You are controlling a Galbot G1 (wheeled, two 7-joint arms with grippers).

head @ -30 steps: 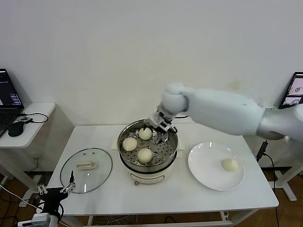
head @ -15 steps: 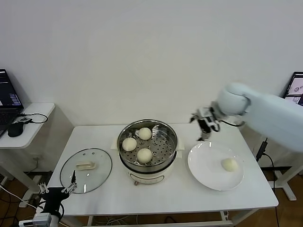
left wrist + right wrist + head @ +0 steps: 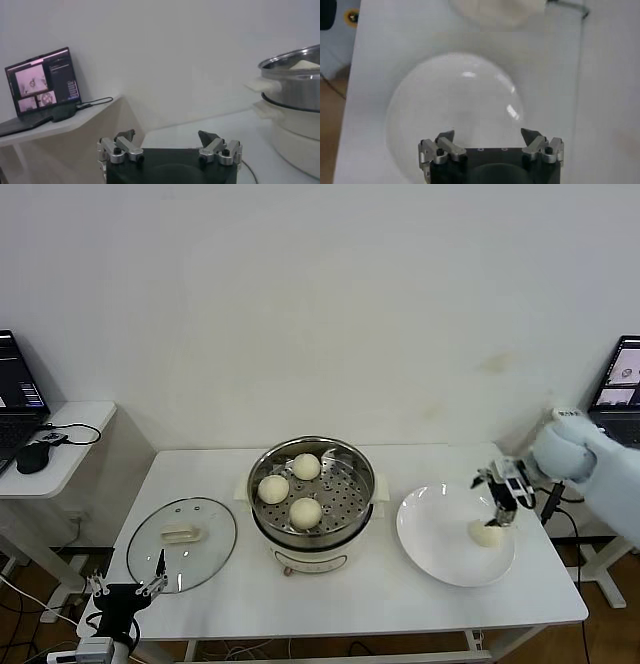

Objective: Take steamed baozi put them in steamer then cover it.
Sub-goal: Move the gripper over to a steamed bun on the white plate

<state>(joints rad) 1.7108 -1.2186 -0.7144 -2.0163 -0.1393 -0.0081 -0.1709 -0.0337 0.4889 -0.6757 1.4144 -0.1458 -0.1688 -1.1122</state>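
The steel steamer [image 3: 312,502] stands mid-table on its white base, with three cream baozi [image 3: 306,466] on its perforated tray. A further baozi [image 3: 485,534] lies on the white plate [image 3: 435,534] to the right. My right gripper [image 3: 499,506] hangs open just above that baozi, holding nothing; in the right wrist view its fingers [image 3: 445,136] spread over the bare plate [image 3: 455,100] and the baozi is hidden. The glass cover [image 3: 182,544] lies flat at the left. My left gripper [image 3: 125,589] is parked open off the table's front left corner, facing the back wall.
A side table [image 3: 60,454] at the left holds a laptop [image 3: 42,82] and a mouse [image 3: 33,456]. A second laptop [image 3: 620,379] stands beyond the table's right end. The plate sits close to the table's right and front edges.
My right arm has left the steamer and swung right, then come down over the plate's baozi, open and empty all the way. The left arm has barely moved.
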